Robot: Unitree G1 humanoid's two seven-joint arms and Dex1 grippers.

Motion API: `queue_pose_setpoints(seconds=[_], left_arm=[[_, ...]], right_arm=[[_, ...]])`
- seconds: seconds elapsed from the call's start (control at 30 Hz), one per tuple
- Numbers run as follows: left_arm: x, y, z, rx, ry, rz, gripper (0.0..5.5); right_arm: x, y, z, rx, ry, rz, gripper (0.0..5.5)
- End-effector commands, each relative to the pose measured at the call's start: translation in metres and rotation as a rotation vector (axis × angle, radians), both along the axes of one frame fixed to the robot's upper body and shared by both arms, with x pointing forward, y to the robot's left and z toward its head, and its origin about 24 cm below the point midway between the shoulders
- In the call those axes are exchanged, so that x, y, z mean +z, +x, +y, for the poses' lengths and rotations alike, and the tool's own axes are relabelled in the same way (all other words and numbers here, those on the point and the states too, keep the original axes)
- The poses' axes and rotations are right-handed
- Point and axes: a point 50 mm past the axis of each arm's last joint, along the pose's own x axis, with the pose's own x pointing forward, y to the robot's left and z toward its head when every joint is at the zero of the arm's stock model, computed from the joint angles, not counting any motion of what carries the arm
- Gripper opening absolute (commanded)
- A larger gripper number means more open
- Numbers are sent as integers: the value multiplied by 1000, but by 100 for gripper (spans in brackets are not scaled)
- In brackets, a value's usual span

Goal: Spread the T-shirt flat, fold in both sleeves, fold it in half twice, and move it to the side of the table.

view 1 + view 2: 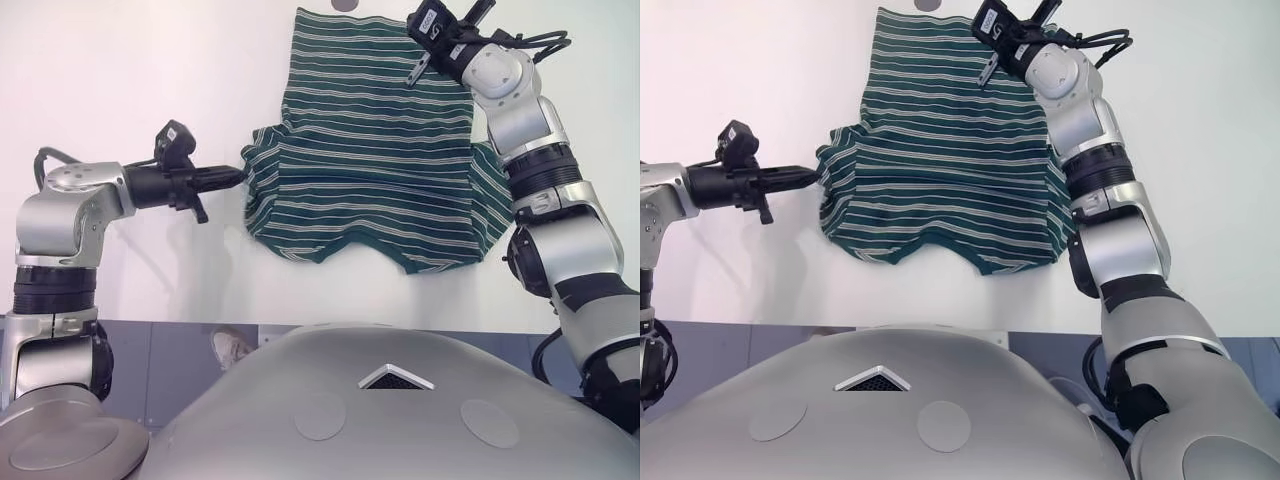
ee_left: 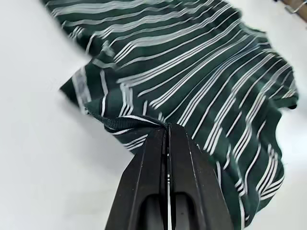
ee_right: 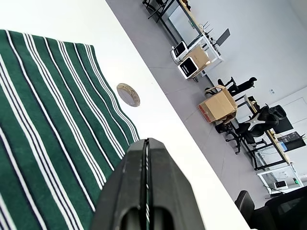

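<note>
Prob spreading step. L gripper [image 1: 240,176] fingers clamp left sleeve [image 1: 262,150] of dark-green white-striped cotton T-shirt [image 1: 370,170]; R gripper [image 1: 415,75] fingers together over its far corner. Next prob: tug sleeve outward.

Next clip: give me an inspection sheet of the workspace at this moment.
Surface: white table.
Job's things: green striped T-shirt, rumpled, not yet flat.
Clutter: none; small round hole in the table beyond the shirt's far edge.
Grippers: left gripper shut on the shirt's left edge; right gripper shut over its far right corner, grip unclear.
Cables: black cables looped at the right wrist.
Surroundings: cardboard box and office chairs beyond the table.
</note>
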Motion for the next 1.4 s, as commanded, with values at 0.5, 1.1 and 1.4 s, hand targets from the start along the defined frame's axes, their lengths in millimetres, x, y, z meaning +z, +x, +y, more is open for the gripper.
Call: queue_pose_setpoints(seconds=[0.5, 1.1, 1.4], left_arm=[[12, -6, -68, -163, 98, -137, 96], [4, 6, -82, 246, -132, -249, 96], [-10, 13, -84, 288, -127, -256, 96]], right_arm=[[-11, -109, -84, -373, 585, 423, 154], [-26, -184, -185, -400, 694, 986, 218], [-37, -180, -184, -374, 622, 1025, 66]])
